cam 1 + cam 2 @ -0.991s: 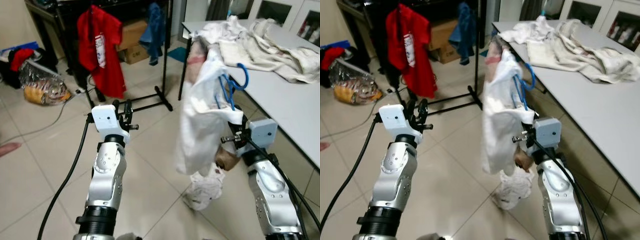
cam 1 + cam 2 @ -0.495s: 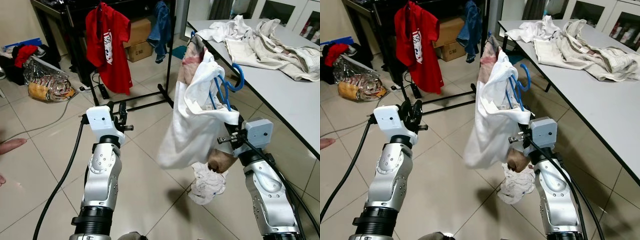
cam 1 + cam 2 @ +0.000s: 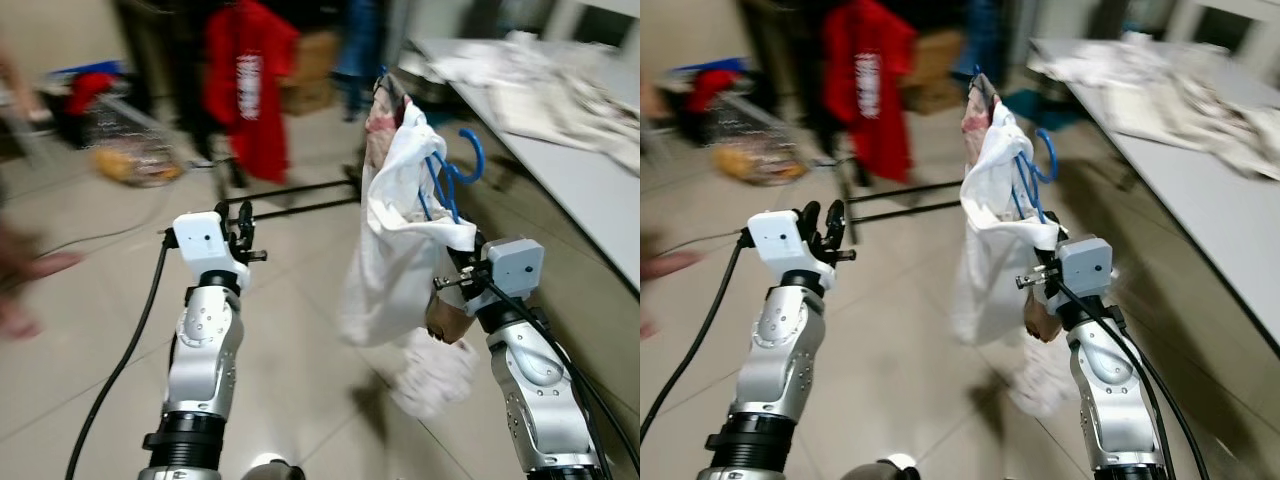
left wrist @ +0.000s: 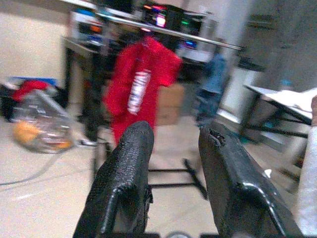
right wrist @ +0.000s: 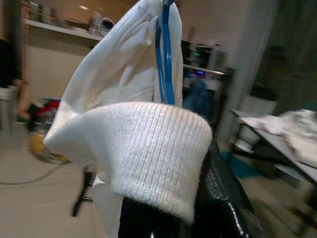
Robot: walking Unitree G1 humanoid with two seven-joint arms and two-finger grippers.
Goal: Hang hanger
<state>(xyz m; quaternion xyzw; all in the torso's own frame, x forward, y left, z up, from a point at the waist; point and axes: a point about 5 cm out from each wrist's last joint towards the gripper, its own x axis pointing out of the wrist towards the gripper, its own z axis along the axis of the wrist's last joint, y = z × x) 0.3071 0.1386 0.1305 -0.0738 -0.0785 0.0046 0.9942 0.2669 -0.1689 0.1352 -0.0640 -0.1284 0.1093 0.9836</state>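
Observation:
A blue hanger (image 3: 455, 175) carries a white garment (image 3: 395, 240) that droops toward the floor. My right gripper (image 3: 455, 262) is shut on the hanger and the garment's ribbed hem (image 5: 143, 144), holding them up at chest height. The hanger's hook (image 3: 478, 150) points up and to the right. My left gripper (image 3: 240, 222) is raised on the left, open and empty, with its fingers (image 4: 124, 173) apart and aimed at the rack. A black clothes rack (image 3: 290, 205) with a red shirt (image 3: 250, 90) stands beyond both arms.
A grey table (image 3: 590, 190) with crumpled light cloths (image 3: 560, 90) runs along the right. A white cloth (image 3: 435, 375) lies on the tiled floor under the garment. Bags and clutter (image 3: 120, 150) sit at the far left. A blurred part of a person (image 3: 30, 290) shows at the left edge.
The camera has turned and the picture is now blurred. My right gripper still holds the hanger and garment, and the garment has swung back under it. The left arm keeps its pose.

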